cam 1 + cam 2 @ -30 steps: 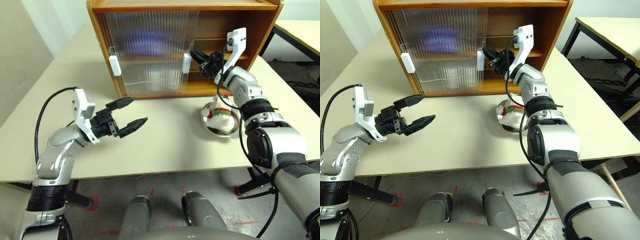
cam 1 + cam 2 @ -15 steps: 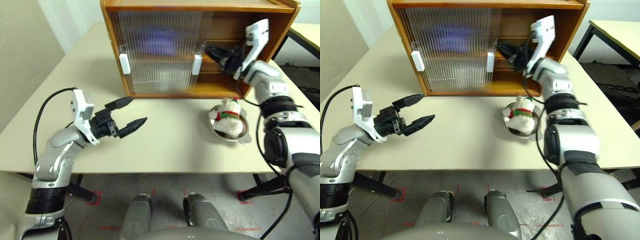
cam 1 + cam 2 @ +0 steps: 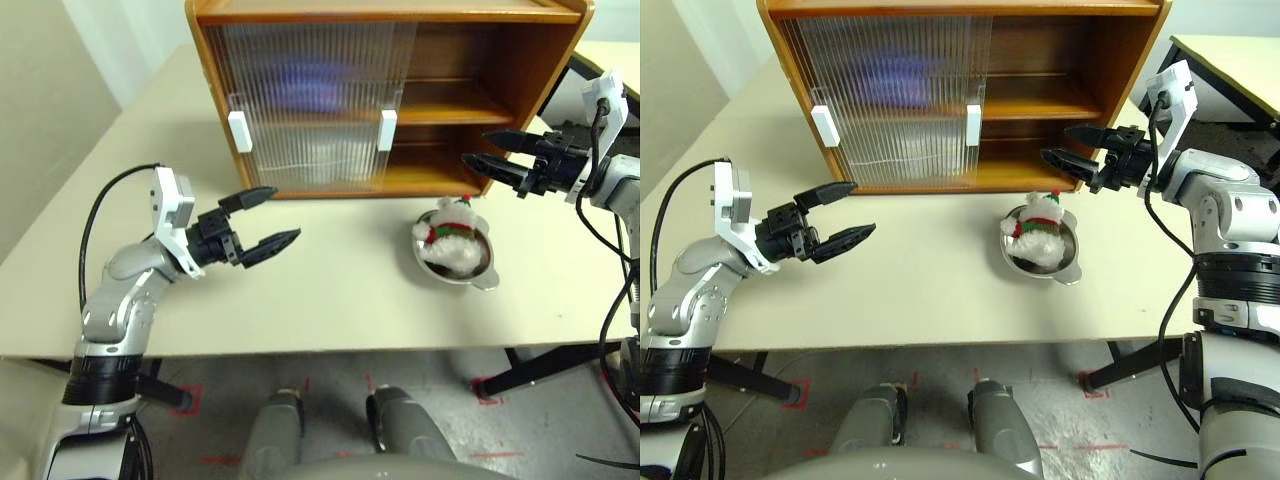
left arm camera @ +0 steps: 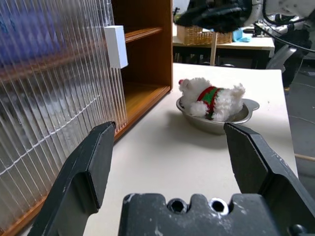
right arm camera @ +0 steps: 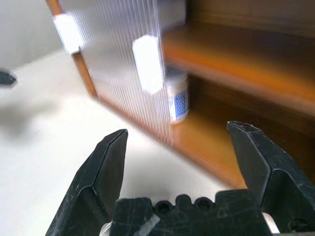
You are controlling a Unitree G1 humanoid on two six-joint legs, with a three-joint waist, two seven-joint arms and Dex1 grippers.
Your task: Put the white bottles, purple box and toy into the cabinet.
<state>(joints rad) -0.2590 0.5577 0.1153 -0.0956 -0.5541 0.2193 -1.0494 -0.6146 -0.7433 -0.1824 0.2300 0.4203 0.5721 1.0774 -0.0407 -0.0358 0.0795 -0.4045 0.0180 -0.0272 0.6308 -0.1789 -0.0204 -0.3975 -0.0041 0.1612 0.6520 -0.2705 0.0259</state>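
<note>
The cabinet [image 3: 520,60] stands at the back of the table, its ribbed doors [image 3: 310,100] slid over the left part and the right part open. A purple box [image 3: 300,80] shows as a blur behind the upper door. One white bottle [image 5: 178,101] stands on the lower shelf, half behind the door edge. The toy [image 3: 448,230], a white bear with a red-and-green scarf, lies in a metal dish in front of the open side. My right gripper [image 3: 476,147] hangs open and empty just above and right of the toy. My left gripper [image 3: 265,215] is open over the table's left half.
The shiny metal dish [image 3: 482,275] under the toy sits close to the cabinet's front edge. White handles [image 3: 388,130] mark the door edges. Another table [image 3: 1230,60] stands to the right, and a basket [image 4: 197,34] rests on a far one.
My right gripper has come back out of the cabinet's open side, moved right and opened. The left arm has stayed where it was.
</note>
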